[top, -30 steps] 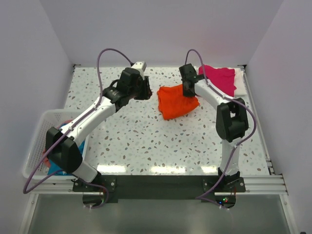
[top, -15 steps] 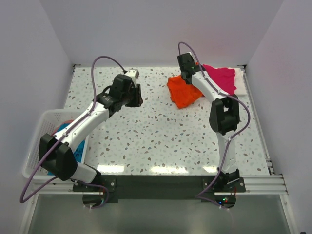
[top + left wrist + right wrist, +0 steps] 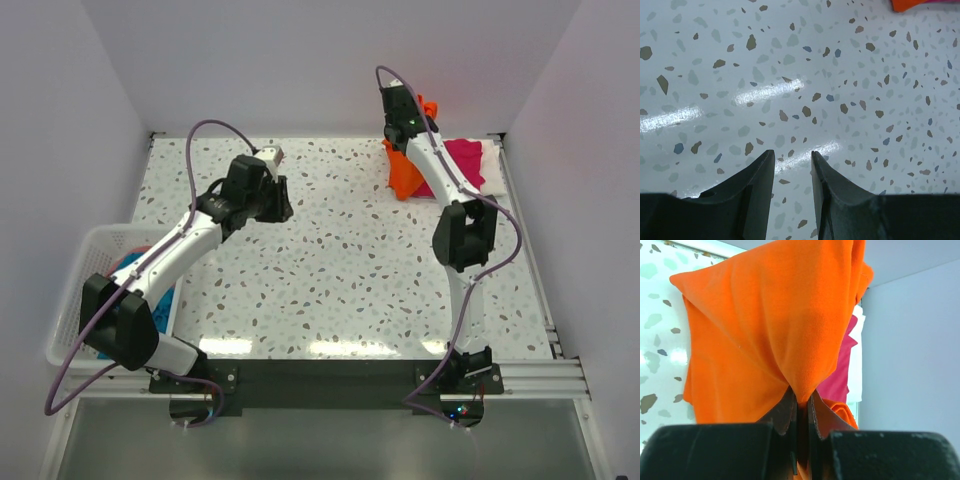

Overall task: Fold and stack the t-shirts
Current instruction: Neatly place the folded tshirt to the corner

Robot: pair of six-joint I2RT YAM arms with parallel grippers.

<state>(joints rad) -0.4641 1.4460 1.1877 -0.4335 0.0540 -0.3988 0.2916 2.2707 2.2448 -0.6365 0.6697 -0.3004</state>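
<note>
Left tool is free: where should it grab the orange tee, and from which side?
Probably its low hanging edge, coming from the left across the table. The right tool pinches the orange tee at the top, so the cloth hangs bunched, and the pink tee lies close on its right.

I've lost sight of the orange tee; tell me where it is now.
Top view, far right: the orange tee hangs pinched in the right tool, raised off the table, just left of the pink tee.
</note>
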